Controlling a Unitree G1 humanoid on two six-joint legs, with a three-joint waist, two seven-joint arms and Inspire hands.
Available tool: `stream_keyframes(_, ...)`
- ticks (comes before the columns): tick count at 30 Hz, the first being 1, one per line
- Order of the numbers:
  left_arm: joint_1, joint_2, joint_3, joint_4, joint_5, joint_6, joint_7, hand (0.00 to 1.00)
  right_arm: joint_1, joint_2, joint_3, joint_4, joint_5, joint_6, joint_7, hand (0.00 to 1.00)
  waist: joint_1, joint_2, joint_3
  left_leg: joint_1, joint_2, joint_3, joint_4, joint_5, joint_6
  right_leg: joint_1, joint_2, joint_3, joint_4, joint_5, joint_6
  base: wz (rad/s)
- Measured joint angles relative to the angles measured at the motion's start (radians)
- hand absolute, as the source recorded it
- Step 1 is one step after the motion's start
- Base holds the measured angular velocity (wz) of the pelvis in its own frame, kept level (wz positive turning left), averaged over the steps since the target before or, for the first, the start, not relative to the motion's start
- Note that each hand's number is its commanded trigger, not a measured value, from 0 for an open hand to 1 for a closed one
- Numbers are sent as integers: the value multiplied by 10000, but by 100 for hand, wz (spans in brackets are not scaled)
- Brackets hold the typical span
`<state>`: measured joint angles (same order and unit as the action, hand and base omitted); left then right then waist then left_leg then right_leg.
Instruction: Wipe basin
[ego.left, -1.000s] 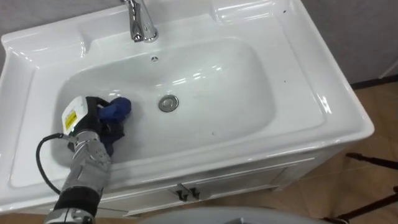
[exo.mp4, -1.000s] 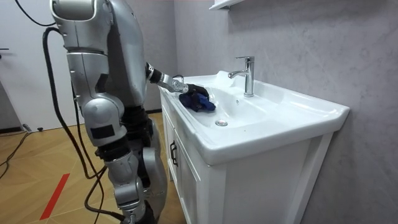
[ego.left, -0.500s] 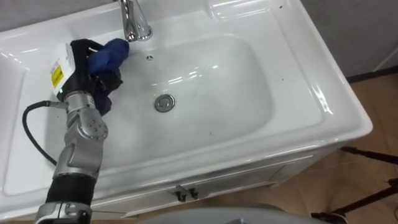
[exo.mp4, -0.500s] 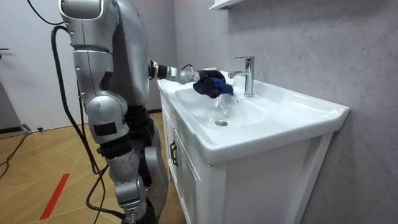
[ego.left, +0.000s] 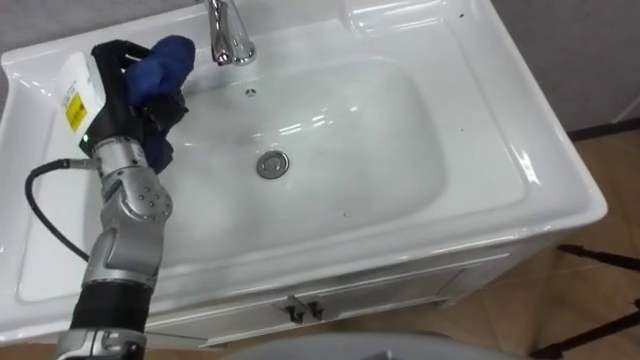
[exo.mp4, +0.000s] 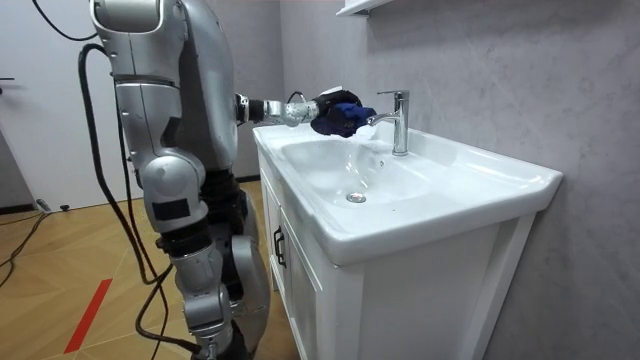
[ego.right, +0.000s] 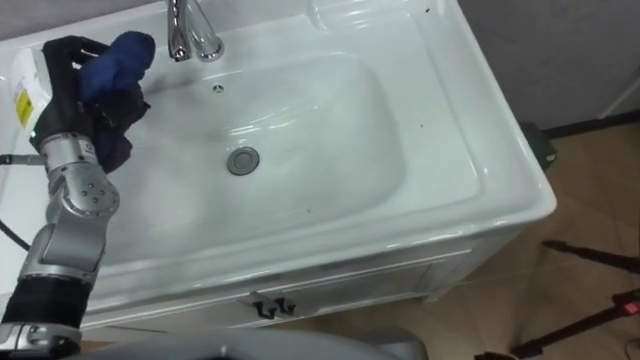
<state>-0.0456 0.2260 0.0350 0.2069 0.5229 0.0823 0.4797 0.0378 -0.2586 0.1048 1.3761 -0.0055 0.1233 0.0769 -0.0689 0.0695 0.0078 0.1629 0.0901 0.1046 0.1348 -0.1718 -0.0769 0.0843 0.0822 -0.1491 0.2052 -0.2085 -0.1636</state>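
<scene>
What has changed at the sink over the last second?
The left hand, fingers curled round the cloth, moved from the basin's near left slope up and back to beside the tap. The grip, tap and drain stayed as they were.

Left hand (ego.left: 120, 95) clutching blue cloth (ego.left: 160, 62), just left of faucet (ego.left: 229, 40), white basin (ego.left: 385, 120), central drain (ego.left: 272, 164)
</scene>
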Motion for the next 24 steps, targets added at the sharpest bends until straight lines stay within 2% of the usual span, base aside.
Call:
stream_keyframes(6,0,377,42,-77,193,26,75,100,106,-16,4,-125,17,5,-12,0,250,12,-15,-11,1,0,-2,-1,-1,-19,4,32,-2,0,0,-1)
stream_keyframes(8,27,387,251,-434,412,87,151,100,224,-15,-28,-166,15,17,-6,0,438,2,-20,-33,-4,-2,-2,-1,-1,-47,1,54,-3,0,0,0)
stream_keyframes(13,159,558,1076,-624,403,104,468,100,322,-17,-96,-176,4,67,-29,0,548,62,-76,31,-3,28,-11,-3,-3,36,-7,-26,-6,0,1,4)
stream_keyframes(15,331,671,1319,-624,386,144,633,100,372,-21,-95,-210,6,85,-90,0,604,111,-109,42,-3,16,-10,-3,-3,40,-5,-12,-4,0,1,-2)
stream_keyframes(17,824,875,1482,-624,391,148,646,100,501,-75,-123,-296,2,86,-124,0,727,141,-131,44,-10,-3,-10,-3,-3,39,-7,12,-7,0,1,-2)
stream_keyframes(21,1414,949,1879,-624,401,391,644,100,712,-97,-383,-587,-33,92,-124,0,788,156,-131,19,-9,-12,6,-3,-3,-2,-12,-65,-24,-1,3,7)
stream_keyframes(24,1703,950,2027,-624,399,548,642,100,760,-176,-422,-608,-33,92,-160,0,1005,158,-123,-9,-16,-69,25,-3,-3,-8,-21,-87,-30,-5,9,6)
